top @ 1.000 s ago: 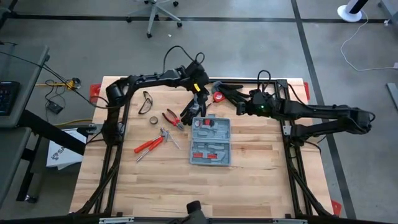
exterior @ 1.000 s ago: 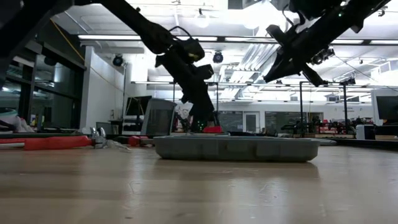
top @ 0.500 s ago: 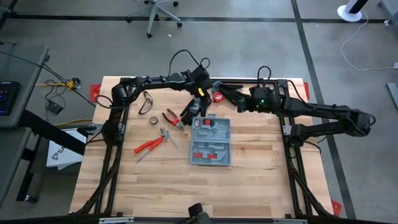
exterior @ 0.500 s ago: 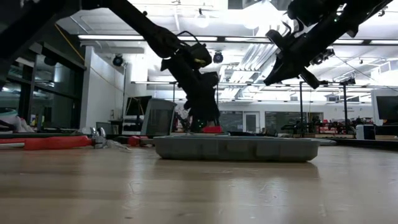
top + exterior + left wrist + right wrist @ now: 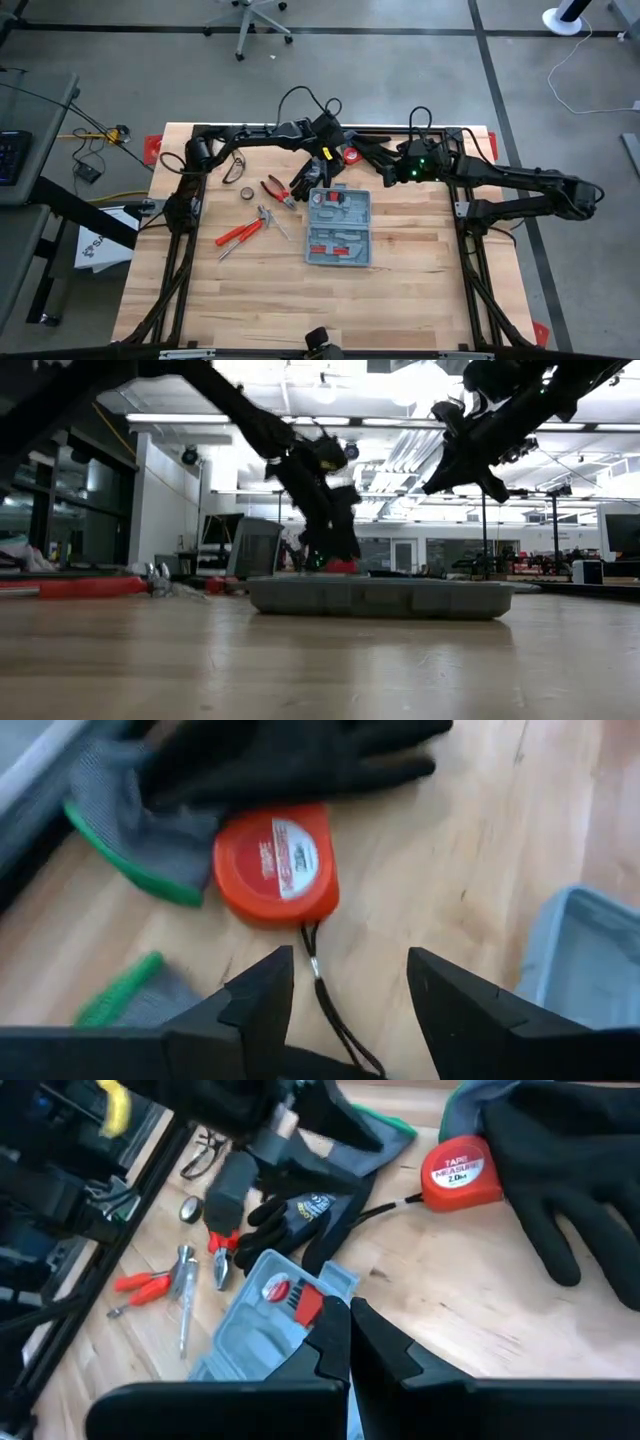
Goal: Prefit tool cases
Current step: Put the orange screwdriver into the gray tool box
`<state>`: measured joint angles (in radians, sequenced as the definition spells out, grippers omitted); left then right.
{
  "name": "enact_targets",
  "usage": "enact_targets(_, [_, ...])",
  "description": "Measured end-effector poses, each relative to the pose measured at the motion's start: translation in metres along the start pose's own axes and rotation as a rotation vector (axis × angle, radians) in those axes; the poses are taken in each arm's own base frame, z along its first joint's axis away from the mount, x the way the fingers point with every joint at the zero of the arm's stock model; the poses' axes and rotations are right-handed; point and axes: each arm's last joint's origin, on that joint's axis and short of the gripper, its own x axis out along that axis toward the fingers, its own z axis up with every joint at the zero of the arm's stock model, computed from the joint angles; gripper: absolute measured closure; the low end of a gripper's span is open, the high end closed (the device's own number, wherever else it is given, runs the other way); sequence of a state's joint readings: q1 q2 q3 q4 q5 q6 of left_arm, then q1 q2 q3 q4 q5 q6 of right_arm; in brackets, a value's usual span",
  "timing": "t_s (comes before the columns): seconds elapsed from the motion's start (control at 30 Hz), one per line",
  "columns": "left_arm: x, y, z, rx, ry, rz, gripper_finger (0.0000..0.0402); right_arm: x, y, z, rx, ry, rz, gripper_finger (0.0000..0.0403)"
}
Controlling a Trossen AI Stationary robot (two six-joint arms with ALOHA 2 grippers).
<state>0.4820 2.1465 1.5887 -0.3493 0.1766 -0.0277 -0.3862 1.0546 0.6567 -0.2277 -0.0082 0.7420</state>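
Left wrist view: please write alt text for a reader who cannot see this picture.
The open left gripper hovers over a round orange tape measure lying on the pale wooden table, its black wrist cord trailing between the fingers. Black-and-grey work gloves lie beyond it, and a grey-blue plastic case corner shows at one side.

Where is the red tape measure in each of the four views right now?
High view: red tape measure at the table's far edge, between the arms, beyond the tool case.
Low view: a red sliver behind the case's far rim.
Left wrist view: centre, ahead of the open left tool.
Right wrist view: upper right.
Shared landmark: the black glove touching it.
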Motion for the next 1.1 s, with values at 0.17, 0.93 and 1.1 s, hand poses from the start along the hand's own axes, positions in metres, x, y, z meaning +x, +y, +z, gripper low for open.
enact_targets(0.17, [-0.005, 0.002, 0.009, -0.019, -0.034, 0.021, 0.0213, 0.000, 0.000, 0.000, -0.022, 0.001, -0.002, 0.0403])
enact_targets(0.93, [-0.103, 0.016, 0.027, -0.052, 0.210, -0.135, 0.0248, 0.073, 0.013, 0.069, -0.315, 0.214, 0.073, 0.0403])
enact_targets(1.1, [-0.135, 0.019, 0.014, -0.069, 0.186, -0.123, 0.0275, 0.099, 0.031, 0.102, -0.664, 0.279, 0.216, 0.0403])
